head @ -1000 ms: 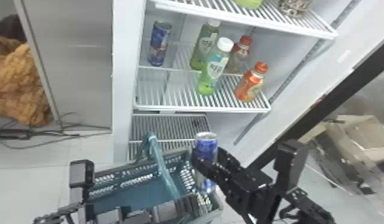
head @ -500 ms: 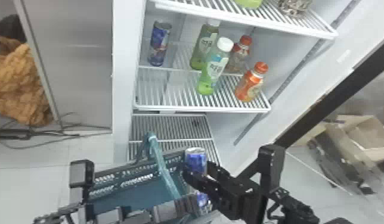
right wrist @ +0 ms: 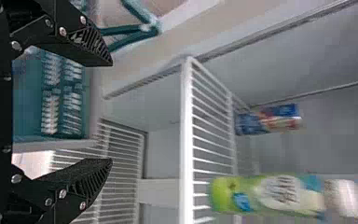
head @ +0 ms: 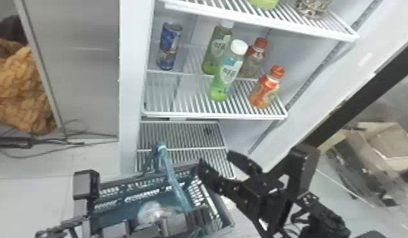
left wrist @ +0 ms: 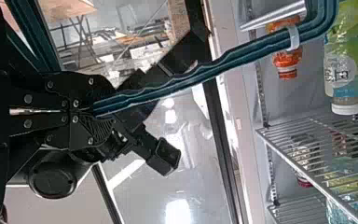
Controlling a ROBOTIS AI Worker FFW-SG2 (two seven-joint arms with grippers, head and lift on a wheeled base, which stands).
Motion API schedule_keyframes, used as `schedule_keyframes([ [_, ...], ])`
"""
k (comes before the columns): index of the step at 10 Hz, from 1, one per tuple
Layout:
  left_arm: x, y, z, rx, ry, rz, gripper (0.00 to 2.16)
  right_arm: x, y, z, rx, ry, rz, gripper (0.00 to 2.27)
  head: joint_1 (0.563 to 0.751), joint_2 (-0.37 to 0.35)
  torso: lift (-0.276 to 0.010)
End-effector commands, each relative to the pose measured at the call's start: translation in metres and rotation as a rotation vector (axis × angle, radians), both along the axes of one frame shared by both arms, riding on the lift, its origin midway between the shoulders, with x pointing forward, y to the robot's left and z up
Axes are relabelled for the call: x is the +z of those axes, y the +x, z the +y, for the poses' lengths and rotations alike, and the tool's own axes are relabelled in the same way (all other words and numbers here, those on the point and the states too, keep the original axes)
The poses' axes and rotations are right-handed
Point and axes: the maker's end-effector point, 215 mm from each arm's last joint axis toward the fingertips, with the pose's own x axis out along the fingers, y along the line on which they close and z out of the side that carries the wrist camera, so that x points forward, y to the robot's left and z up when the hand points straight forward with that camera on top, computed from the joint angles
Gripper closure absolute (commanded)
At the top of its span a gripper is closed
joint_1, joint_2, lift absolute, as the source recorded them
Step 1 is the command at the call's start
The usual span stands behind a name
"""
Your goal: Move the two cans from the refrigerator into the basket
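One blue can (head: 169, 46) stands on the refrigerator's middle shelf at the left; in the right wrist view this can (right wrist: 270, 119) lies beyond the shelf edge. My right gripper (head: 215, 159) is above the right end of the teal basket (head: 227, 207), fingers spread with nothing between them; so is the right gripper (right wrist: 112, 112) in its wrist view. A blurred, shiny rounded shape (head: 151, 213) is inside the basket, too smeared to identify. My left gripper (head: 194, 218) is at the basket's handle (head: 175, 182); in its wrist view the left gripper (left wrist: 93, 111) is shut on that handle.
Green and orange bottles (head: 265, 88) share the can's shelf (head: 194, 104), with two green bottles (head: 225, 76) near its middle. Lower racks (head: 181, 136) lie behind the basket. The refrigerator's left side wall (head: 132, 79) rises beside them.
The blue can that my right gripper held over the basket has left its fingers, which have opened. The right arm is in about the same place. A blurred shape now shows inside the basket.
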Motion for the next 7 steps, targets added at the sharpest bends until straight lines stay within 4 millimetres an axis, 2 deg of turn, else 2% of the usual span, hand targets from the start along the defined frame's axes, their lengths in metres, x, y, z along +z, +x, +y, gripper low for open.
schedule_keyframes([
  [1, 0.0, 0.001, 0.001, 0.002, 0.002, -0.001, 1.19, 0.034, 0.014, -0.006, -0.032, 0.007, -0.134, 0.31, 0.695, -0.35, -0.276],
  [3, 0.0, 0.001, 0.0, 0.004, 0.0, -0.003, 1.19, 0.079, 0.027, -0.015, -0.091, 0.022, -0.301, 0.31, 0.695, -0.35, -0.276],
  [4, 0.0, 0.0, 0.0, 0.0, 0.0, -0.001, 1.19, 0.094, 0.032, -0.015, -0.106, 0.035, -0.358, 0.31, 0.695, -0.35, -0.276],
  [7, 0.0, 0.001, -0.001, 0.002, 0.0, -0.003, 1.19, 0.115, 0.042, -0.017, -0.147, 0.075, -0.459, 0.31, 0.695, -0.35, -0.276],
])
